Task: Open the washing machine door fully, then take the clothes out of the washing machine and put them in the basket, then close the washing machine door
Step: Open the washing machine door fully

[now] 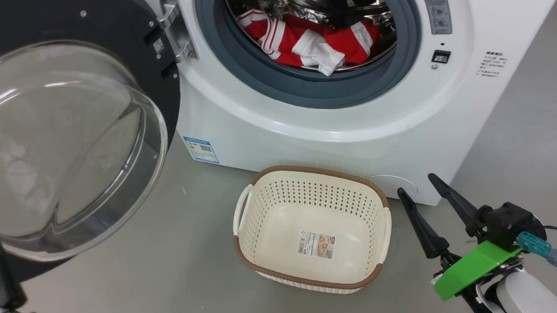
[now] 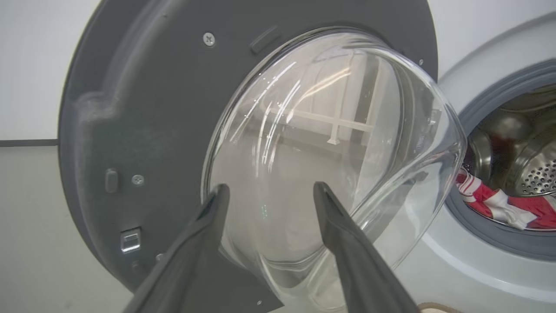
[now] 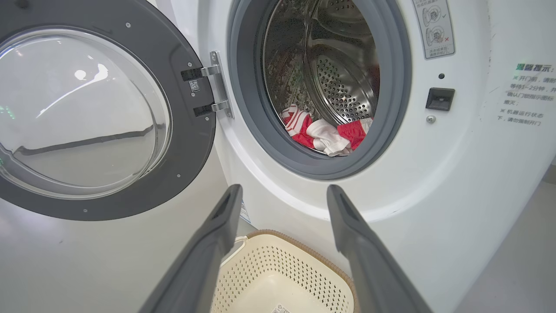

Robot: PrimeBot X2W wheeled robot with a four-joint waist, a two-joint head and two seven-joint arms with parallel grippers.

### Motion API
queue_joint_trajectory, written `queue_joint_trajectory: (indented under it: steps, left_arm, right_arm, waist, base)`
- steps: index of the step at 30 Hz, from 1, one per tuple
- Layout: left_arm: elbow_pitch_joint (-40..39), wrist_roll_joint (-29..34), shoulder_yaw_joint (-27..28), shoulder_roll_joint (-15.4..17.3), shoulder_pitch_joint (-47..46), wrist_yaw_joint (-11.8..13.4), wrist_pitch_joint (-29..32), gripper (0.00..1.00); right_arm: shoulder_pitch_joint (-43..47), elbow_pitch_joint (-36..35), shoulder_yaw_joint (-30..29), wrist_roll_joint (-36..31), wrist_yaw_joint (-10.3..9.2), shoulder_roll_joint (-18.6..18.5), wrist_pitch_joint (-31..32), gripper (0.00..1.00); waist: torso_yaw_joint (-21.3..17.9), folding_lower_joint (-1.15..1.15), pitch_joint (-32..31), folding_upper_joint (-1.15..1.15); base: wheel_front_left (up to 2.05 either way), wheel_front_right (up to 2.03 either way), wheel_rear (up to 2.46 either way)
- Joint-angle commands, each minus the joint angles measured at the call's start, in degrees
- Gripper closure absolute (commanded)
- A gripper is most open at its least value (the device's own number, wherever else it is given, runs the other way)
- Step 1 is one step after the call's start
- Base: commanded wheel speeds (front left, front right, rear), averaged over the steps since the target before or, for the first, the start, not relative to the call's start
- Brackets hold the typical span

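The washing machine door (image 1: 113, 22) stands swung out to the left, its clear glass bowl facing me. Red and white clothes (image 1: 301, 38) lie at the front of the steel drum of the white washing machine (image 1: 305, 132). The cream basket (image 1: 307, 171) sits empty on the floor in front of the machine. My left gripper (image 2: 270, 187) is open just before the glass of the door (image 2: 152, 108), with nothing between its fingers. My right gripper (image 1: 416, 185) hovers open to the right of the basket. In the right wrist view it (image 3: 284, 188) points at the machine front, below the clothes (image 3: 321, 132) and above the basket (image 3: 304, 250).
Grey floor stretches around the basket and to the machine's right. The metal door hinge (image 1: 176, 29) juts out at the opening's left. A black latch socket (image 1: 441, 56) sits right of the grey gasket. A blue label (image 1: 201, 149) marks the machine's lower left corner.
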Motion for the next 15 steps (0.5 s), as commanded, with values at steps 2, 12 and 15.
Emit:
queue_joint_trajectory:
  steps: [2, 12, 15]
  left_arm:
    - [-4.63, 0.58, 0.47, 0.31, 1.46, -0.31, -0.45, 0.0]
    - [-10.99, 0.77, -8.73, -1.78, 6.25, -0.31, -0.45, 0.0]
    - [-12.67, 1.09, -11.27, -1.15, 7.04, -0.32, -0.45, 0.0]
  right_arm:
    - [0.88, -1.53, 0.02, 0.78, 0.36, -0.06, -0.37, 0.0]
    - [1.92, -2.27, -2.33, 0.5, 0.36, 1.13, -0.37, 0.0]
    - [2.2, -2.49, -3.24, 0.38, 0.36, 1.41, -0.37, 0.0]
  waist:
    - [-0.93, 0.0, -0.59, 0.0]
    - [-5.42, 0.0, -1.12, 0.0]
    - [-7.22, 0.0, -1.04, 0.0]
  base:
    - [0.0, 0.0, 0.0]
    - [0.0, 0.0, 0.0]
    - [0.0, 0.0, 0.0]
